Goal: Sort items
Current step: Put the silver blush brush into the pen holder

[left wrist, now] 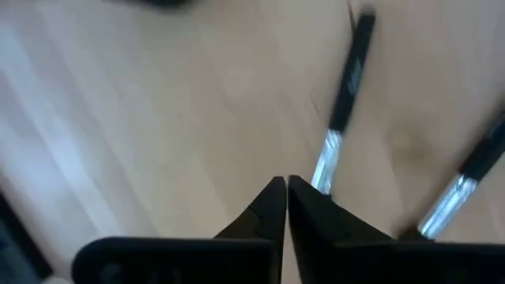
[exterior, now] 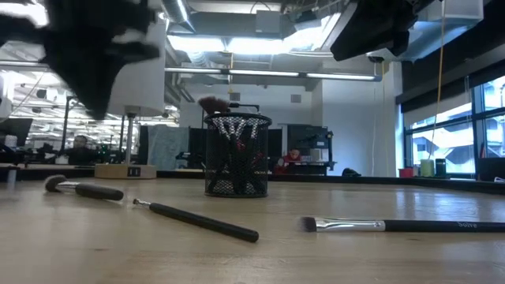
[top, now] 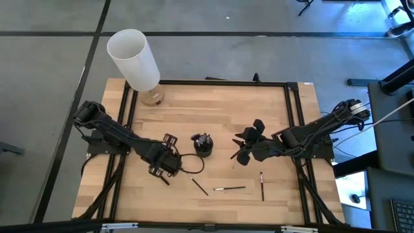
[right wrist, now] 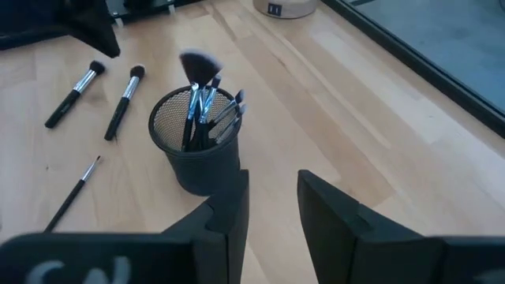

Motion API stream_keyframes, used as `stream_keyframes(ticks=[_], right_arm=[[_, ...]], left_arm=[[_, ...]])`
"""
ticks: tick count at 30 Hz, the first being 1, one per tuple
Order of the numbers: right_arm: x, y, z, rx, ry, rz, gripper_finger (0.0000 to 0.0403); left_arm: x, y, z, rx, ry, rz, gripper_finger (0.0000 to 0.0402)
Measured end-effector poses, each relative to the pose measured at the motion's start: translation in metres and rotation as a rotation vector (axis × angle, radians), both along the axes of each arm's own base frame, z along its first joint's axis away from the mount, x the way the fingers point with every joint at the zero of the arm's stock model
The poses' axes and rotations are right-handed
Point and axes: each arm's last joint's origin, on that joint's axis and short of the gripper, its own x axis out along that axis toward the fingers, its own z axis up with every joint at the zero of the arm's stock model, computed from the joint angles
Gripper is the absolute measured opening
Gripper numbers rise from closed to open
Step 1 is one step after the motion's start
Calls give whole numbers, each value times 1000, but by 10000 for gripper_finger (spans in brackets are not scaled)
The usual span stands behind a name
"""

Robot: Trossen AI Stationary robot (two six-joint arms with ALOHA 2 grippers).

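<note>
A black mesh cup [top: 202,145] [right wrist: 193,146] stands mid-table with several makeup brushes upright in it. Loose brushes lie flat on the wood near the near edge: a thin one [top: 199,187], one [top: 229,188] and one [top: 262,186]. Two more [right wrist: 75,83] [right wrist: 122,102] lie beside my left gripper. My left gripper [top: 165,171] [left wrist: 286,189] is shut and hovers left of the cup, above two brushes [left wrist: 347,87] [left wrist: 461,185]. My right gripper [top: 240,147] [right wrist: 272,205] is open and holds nothing, just right of the cup.
A tall white lamp [top: 134,58] stands upright on a round wooden base [top: 153,97] at the far left corner. A black frame [top: 294,129] borders the table. Bare wood lies between the cup and the far edge.
</note>
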Motion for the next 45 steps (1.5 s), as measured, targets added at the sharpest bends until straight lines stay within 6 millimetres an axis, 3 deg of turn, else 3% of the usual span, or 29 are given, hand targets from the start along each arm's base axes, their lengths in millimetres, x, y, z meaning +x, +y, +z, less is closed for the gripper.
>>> stream_keyframes(ticks=[10,15,19,23,36,41,45], right_arm=[[2,1,3,-18,-20,22,110],[3,0,3,-27,-19,23,110],[5,-6,3,-26,-20,2,110],[6,-10,3,-14,-15,-2,110],[9,-11,5,-29,-30,25,110],[7,-12,7,-40,-39,10,110],[5,-13,11,-74,-63,-37,110]], left_arm=[[-33,13,-56,-3,163,53,136],[-31,16,-67,-48,124,39,185],[-26,14,-71,-61,46,28,196],[-27,15,-74,-59,42,29,173],[-35,18,-76,-22,123,11,15],[-23,11,-44,149,78,-57,14],[-7,0,-4,406,-43,-207,19]])
